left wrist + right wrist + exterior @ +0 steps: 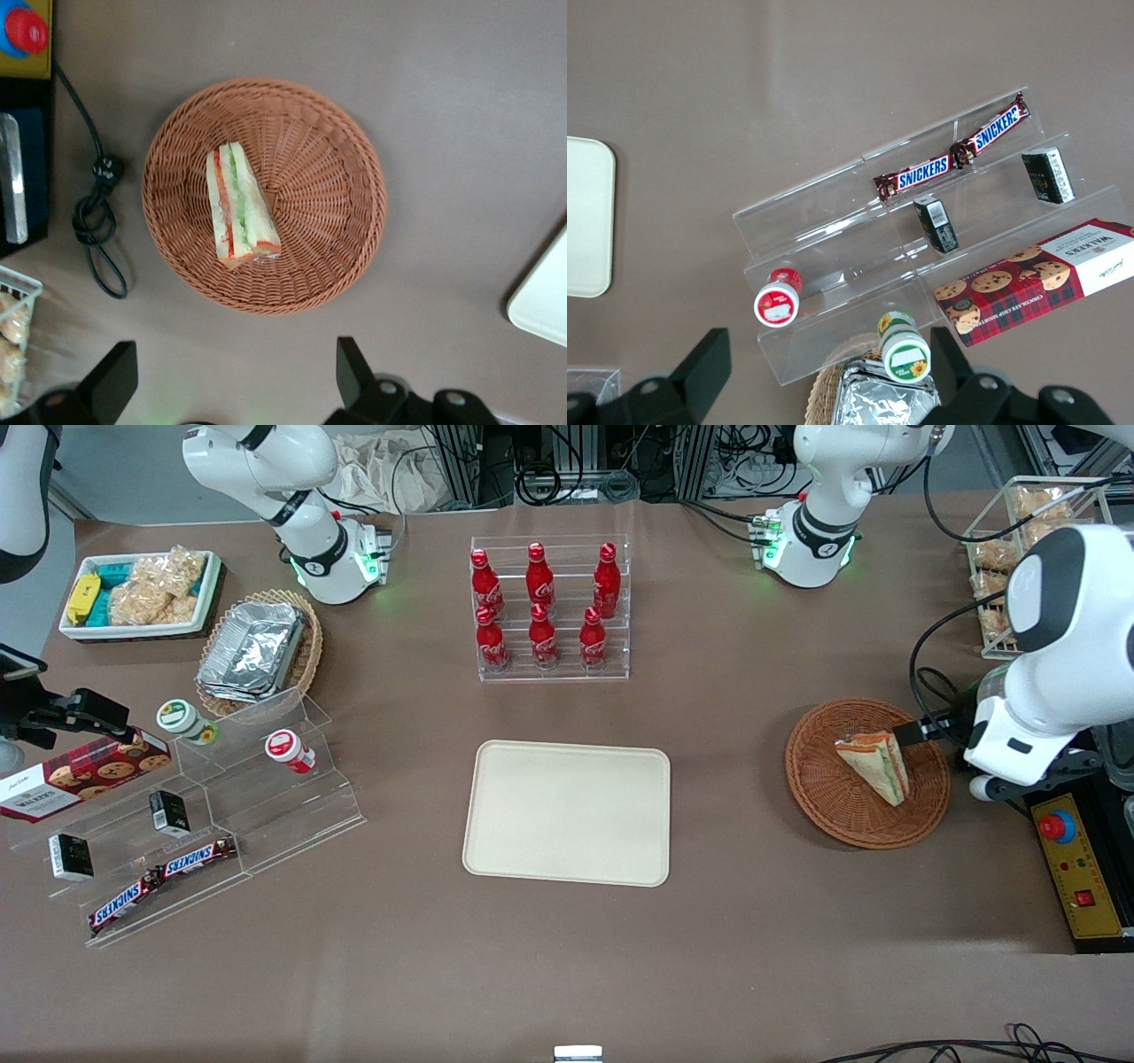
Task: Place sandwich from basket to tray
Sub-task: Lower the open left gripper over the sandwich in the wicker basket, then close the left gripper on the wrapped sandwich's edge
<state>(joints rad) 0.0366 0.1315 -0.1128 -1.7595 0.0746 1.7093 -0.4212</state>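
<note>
Toward the working arm's end of the worktop (pixel 709 921), the sandwich (pixel 875 763) is lying on its side in the round brown basket (pixel 828 797), a little off the basket's centre. Seen from the wrist camera, the sandwich (pixel 239 205) is showing its green and red filling layers, and the basket (pixel 328 204) is holding nothing else. The hand (pixel 232 379) is hovering above the basket, its two dark fingers (pixel 113 381) spread wide apart and gripping nothing. From the front, the cream tray (pixel 567 813) is sitting bare at about 9 o'clock from the basket, well apart from it. A clear rack of red bottles (pixel 549 607) is standing at 12 o'clock from the tray.
</note>
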